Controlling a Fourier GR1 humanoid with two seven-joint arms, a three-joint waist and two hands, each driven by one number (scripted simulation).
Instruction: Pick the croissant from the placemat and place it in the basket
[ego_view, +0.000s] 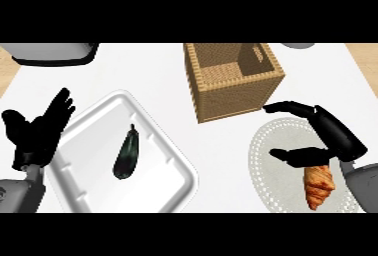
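A golden-brown croissant (320, 186) lies on the round white lace placemat (275, 150) at the lower right. My right hand (328, 137) hovers over the croissant's upper end, fingers arched toward the basket and thumb spread below, hiding part of the pastry. Nothing is held in it. The wicker basket (235, 97) stands just above the placemat, with nothing visible inside. At the left edge my left hand (37, 132) rests open with fingers up.
A white rectangular tray (96, 165) at the lower left holds a dark eggplant (126, 154). A grey appliance (52, 52) sits at the back left corner. A grey object shows at the back right edge.
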